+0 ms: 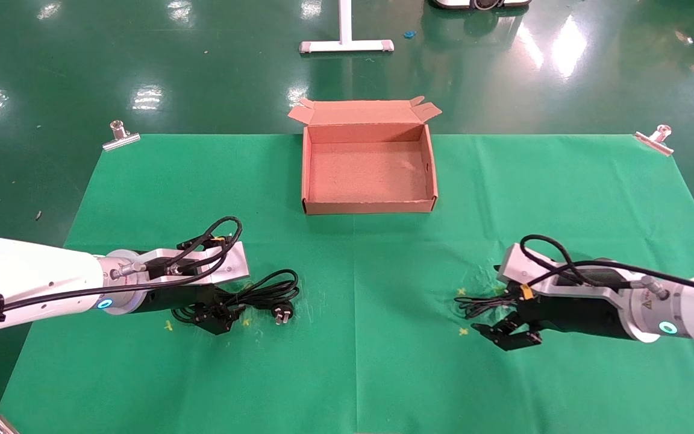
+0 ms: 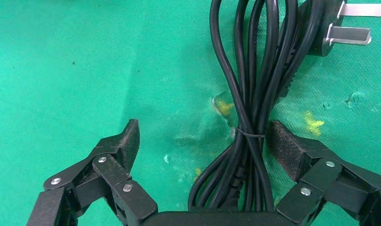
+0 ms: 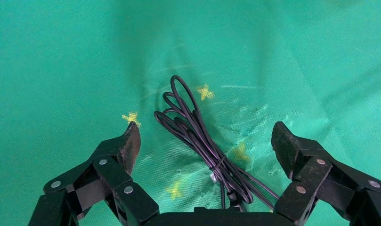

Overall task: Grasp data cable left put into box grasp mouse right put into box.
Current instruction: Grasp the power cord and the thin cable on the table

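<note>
The data cable (image 1: 262,293), a thick black coil tied at its middle, lies on the green cloth at the left, its pronged plug (image 1: 281,314) at the right end. My left gripper (image 1: 217,318) is low over it and open. In the left wrist view the coil (image 2: 252,94) lies between the spread fingers of the left gripper (image 2: 202,132), close to one pad (image 2: 285,143). My right gripper (image 1: 506,335) is open at the right, over a thin black bundled cord (image 3: 193,127). The mouse body is hidden. The brown box (image 1: 368,207) stands empty at the far middle.
The green cloth (image 1: 383,361) is held by metal clips at the far corners (image 1: 121,137) (image 1: 654,138). Yellow cross marks (image 3: 205,91) dot the cloth near both grippers. A white stand base (image 1: 346,45) is on the floor beyond the table.
</note>
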You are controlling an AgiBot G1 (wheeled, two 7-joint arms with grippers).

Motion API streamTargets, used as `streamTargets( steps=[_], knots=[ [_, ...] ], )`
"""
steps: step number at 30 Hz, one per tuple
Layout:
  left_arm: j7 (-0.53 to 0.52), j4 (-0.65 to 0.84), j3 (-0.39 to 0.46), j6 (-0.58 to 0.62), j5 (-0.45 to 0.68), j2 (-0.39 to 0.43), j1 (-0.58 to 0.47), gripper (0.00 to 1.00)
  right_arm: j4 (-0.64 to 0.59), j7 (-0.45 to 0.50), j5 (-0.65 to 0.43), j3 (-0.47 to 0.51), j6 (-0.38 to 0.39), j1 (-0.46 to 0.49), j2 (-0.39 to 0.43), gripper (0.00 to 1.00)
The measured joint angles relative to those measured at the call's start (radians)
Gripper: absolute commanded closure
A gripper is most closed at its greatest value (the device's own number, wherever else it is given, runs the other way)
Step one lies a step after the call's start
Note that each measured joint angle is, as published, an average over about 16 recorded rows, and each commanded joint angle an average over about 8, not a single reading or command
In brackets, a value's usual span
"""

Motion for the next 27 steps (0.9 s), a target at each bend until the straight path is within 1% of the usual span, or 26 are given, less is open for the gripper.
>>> streamTargets(
  steps=[13,27],
  knots=[
    [0.009,0.015,0.000,-0.001,-0.007,0.004,-0.004,1.00,0.005,0.003,0.004,0.001,-0.006,-0.002,0.005,1.00],
    [0.022,0.030,0.000,-0.003,-0.014,0.007,-0.008,1.00,0.022,0.038,-0.020,-0.007,-0.007,-0.002,0.004,1.00]
  ],
)
